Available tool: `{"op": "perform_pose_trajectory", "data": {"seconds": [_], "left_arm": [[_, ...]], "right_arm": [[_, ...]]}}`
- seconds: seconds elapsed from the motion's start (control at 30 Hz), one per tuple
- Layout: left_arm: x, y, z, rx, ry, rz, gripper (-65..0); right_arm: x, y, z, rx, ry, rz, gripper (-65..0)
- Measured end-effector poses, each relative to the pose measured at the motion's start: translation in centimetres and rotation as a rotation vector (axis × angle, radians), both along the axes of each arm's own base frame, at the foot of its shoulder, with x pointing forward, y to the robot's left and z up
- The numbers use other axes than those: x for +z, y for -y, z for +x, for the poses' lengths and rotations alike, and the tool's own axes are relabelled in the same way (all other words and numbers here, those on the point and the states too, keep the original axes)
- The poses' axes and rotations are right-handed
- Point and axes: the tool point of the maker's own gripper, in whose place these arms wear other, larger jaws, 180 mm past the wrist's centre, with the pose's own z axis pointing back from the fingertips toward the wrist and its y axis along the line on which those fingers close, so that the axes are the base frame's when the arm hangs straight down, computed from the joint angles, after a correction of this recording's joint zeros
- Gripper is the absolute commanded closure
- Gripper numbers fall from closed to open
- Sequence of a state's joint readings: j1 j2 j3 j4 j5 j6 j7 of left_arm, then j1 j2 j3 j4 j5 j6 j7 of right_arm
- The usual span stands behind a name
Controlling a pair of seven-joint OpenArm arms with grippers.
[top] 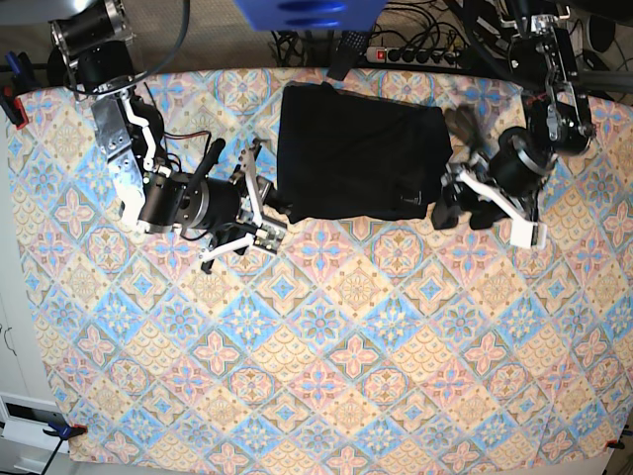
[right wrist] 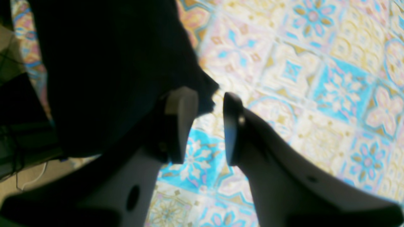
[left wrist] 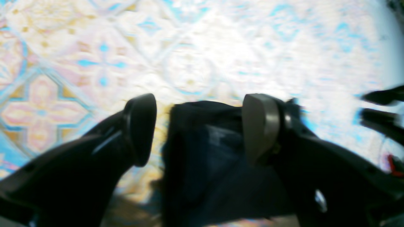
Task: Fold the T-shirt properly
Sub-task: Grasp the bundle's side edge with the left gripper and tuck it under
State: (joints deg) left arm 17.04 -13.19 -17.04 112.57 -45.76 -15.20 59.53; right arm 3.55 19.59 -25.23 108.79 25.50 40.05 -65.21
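The black T-shirt (top: 361,153) lies folded into a rough rectangle at the back middle of the patterned table. My left gripper (top: 450,206) is at its right edge, partly open. In the left wrist view the fingers (left wrist: 260,126) stand apart above the T-shirt (left wrist: 205,151), not pinching it. My right gripper (top: 259,206) is at the shirt's front left corner. In the right wrist view its jaws (right wrist: 206,124) stand apart over bare tablecloth. The T-shirt (right wrist: 110,72) lies just left of them, one corner reaching towards the fingertips.
A tiled blue, pink and yellow cloth (top: 326,327) covers the table. A power strip (top: 420,54) and cables run along the back edge. A blue object (top: 307,12) hangs over the back middle. Clamps (top: 61,429) hold the cloth at the corners.
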Motion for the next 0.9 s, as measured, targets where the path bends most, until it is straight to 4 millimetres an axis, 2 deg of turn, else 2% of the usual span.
{"op": "perform_pose_trajectory", "data": {"seconds": [0.07,0.13,0.17,0.23,0.3,0.4,0.5,0.57,0.63,0.77,0.9], "left_arm": [[-0.4,1.4,-0.7,0.001,-0.026,-0.077,-42.3],[0.2,2.8,-0.5,0.009,-0.007,-0.167,-41.1],[0.5,3.6,-0.4,0.006,-0.004,-0.208,-38.9],[-0.1,4.9,-0.7,-0.018,-0.046,-0.255,-31.3],[-2.0,6.3,-0.9,-0.038,-0.107,-0.285,-21.4],[-5.0,7.5,-1.0,-0.035,-0.186,-0.336,-10.5],[-7.9,6.1,-0.8,0.03,-0.238,-0.344,-1.0],[-10.0,4.7,-0.6,0.065,-0.283,-0.328,-0.3],[-11.8,4.2,-0.6,0.081,-0.331,-0.329,-1.1],[-13.7,5.4,0.2,0.068,-0.371,-0.347,-1.1],[-13.8,7.0,-0.7,0.016,-0.389,-0.34,-1.0]], "right_arm": [[0.0,-0.1,0.0,0.001,-0.001,0.002,-19.2],[0.0,0.1,0.1,-0.003,0.001,-0.001,-19.2],[0.0,0.1,0.1,-0.004,0.003,-0.002,-19.2],[0.1,0.0,0.1,-0.002,0.003,0.002,-19.2],[0.2,0.1,0.3,-0.004,0.007,0.0,-19.2],[0.4,0.4,0.6,-0.02,0.012,0.008,-19.2],[0.4,1.1,1.0,-0.043,0.018,-0.002,-19.2],[0.4,1.2,1.0,-0.043,0.017,-0.004,-19.2],[0.4,1.0,0.9,-0.042,0.015,0.002,-19.2],[0.4,1.2,0.9,-0.04,0.016,-0.004,-19.2],[0.4,1.1,0.9,-0.04,0.016,-0.001,-19.2]]}}
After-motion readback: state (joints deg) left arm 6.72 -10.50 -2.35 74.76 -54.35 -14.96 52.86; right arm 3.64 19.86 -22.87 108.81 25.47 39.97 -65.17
